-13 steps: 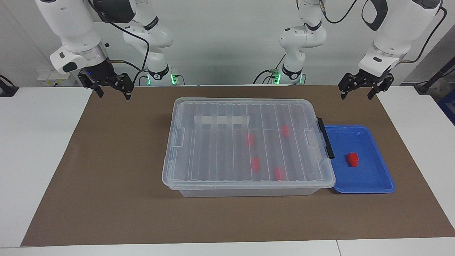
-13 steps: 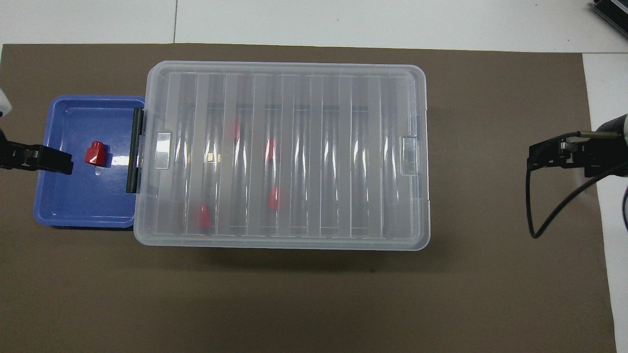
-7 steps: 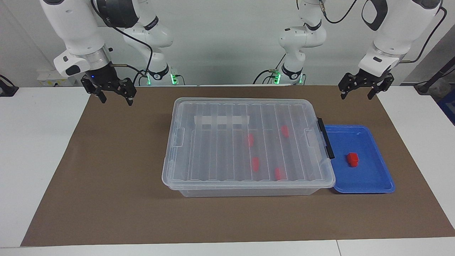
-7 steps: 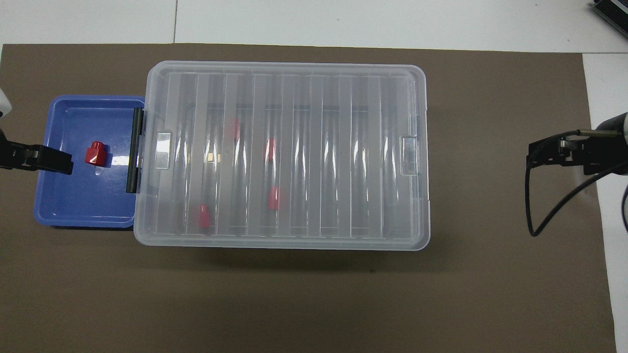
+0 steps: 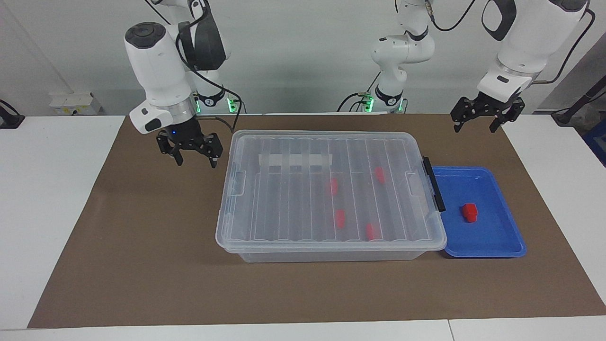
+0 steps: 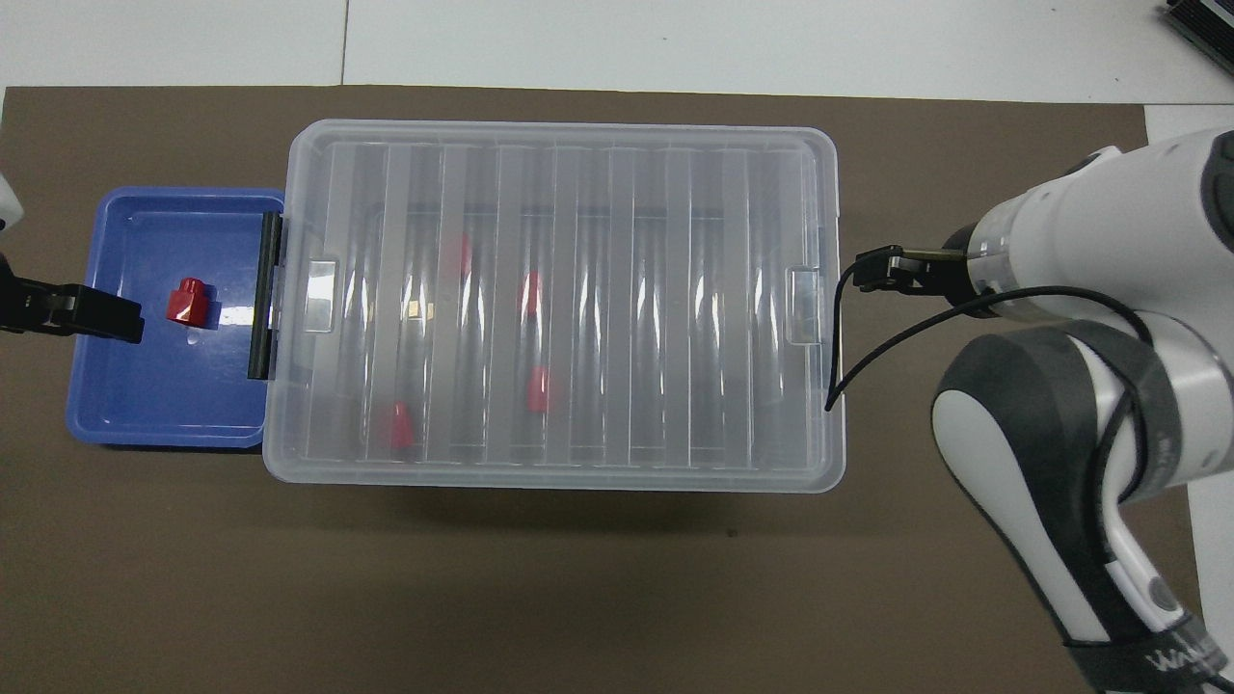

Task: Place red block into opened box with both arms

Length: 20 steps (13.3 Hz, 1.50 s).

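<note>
Box: large clear plastic bin (image 5: 331, 194), ribbed lid on, black latch (image 5: 433, 183) at the left arm's end.
Block: small red plastic block (image 5: 470, 212) in shallow blue tray (image 5: 502, 246), near the latch end.
Right gripper (image 5: 193, 154): jaws apart, empty, above the mat beside the bin's unlatched end.
Left gripper (image 5: 478, 121): jaws apart, empty, waiting up above the mat's edge.

— What sort of place is this?
— A robotics lab. Two white robot arms with dark grey joint covers (image 5: 161, 80) stand bolted at a white table (image 5: 52, 189), green status lights glowing at their bases.
— Anything else?
— A brown paper mat (image 5: 142, 246) marks the work area, black cables (image 5: 565, 57) loop along the arms, and a plain white wall (image 5: 303, 52) carries a socket strip (image 5: 73, 102).
</note>
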Each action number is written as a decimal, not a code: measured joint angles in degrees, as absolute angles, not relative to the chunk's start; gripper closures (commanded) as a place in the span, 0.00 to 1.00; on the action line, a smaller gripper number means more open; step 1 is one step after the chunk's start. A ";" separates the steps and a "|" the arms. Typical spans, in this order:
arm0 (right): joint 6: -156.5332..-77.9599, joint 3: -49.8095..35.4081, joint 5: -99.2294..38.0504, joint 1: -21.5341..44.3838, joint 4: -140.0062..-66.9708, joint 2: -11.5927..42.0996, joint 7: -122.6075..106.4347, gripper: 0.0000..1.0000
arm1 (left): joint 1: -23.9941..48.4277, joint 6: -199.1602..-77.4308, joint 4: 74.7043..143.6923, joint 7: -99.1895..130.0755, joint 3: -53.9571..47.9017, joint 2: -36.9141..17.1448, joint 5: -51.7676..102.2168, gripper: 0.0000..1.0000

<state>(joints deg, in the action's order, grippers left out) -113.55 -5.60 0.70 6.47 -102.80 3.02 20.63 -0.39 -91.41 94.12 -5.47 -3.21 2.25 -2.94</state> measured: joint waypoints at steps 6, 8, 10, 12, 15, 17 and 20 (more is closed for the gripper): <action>-115.21 -5.61 0.70 9.48 -107.29 4.39 21.17 0.01 | -0.39 -91.41 94.12 -5.47 -3.21 2.25 -2.94 0.00; -115.37 -5.55 0.70 8.66 -109.69 3.55 19.39 0.01 | -0.39 -91.41 94.12 -5.47 -3.21 2.25 -2.94 0.00; -115.56 -5.50 0.67 7.01 -111.23 2.65 17.13 0.01 | -0.39 -91.41 94.12 -5.47 -3.21 2.25 -2.94 0.00; -115.56 -5.46 0.67 4.55 -111.83 2.13 12.17 0.02 | -0.39 -91.41 94.12 -5.47 -3.21 2.25 -2.94 0.00; -115.56 -5.40 0.66 -0.48 -112.22 1.99 2.64 0.02 | -0.39 -91.41 94.12 -5.47 -3.21 2.25 -2.94 0.00; -115.56 -5.37 0.66 -2.95 -112.37 1.99 -1.42 0.02 | -0.39 -91.41 94.12 -5.47 -3.21 2.25 -2.94 0.00; -115.42 -5.36 0.66 -5.80 -112.41 1.99 -5.36 0.02 | -0.39 -91.41 94.12 -5.47 -3.21 2.25 -2.94 0.00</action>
